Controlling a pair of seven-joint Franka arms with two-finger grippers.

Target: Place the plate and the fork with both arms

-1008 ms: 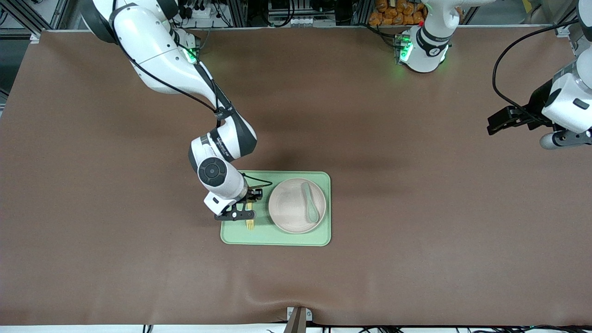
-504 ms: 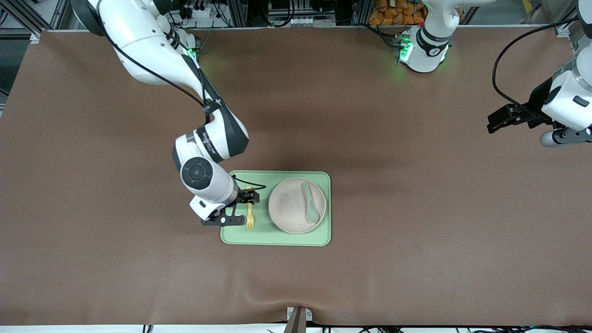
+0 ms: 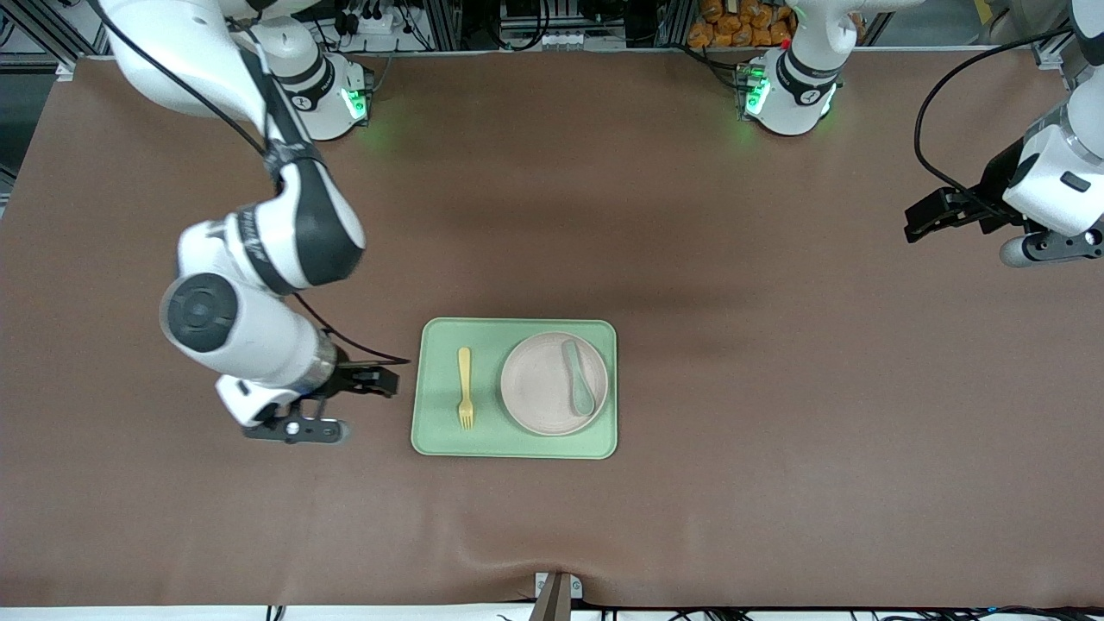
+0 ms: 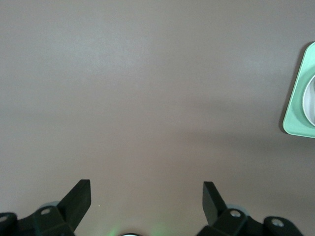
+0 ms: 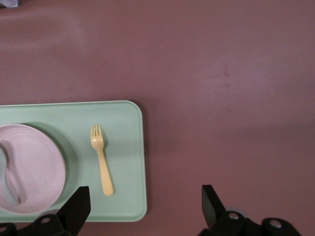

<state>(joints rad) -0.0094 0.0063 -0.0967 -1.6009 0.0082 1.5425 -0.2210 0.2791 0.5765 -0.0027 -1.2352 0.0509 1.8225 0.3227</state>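
Seeing the tray [image 3: 516, 444] mid-table w/ the fork [image 3: 465, 388] flat on it, tines toward my camera, plate [image 3: 543, 384] just beside at fork's 3 o'clock, spoon [image 3: 580, 377] lying in the plate. Right gripper [image 3: 345, 404] hovers over bare mat at tray's 9 o'clock, jaws wide, empty. Left gripper [image 3: 940, 216] waits over table's edge approx 2 o'clock, also spread, nothing held.

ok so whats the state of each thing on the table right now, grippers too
plate: flat on the tray, beside the fork
spoon: lying in the plate
fork: lying flat on the tray, free of any gripper
tray: flat on the table, holding plate and fork
right gripper: open, empty, over bare table beside the tray
left gripper: open, empty, waiting over the left arm's end of the table
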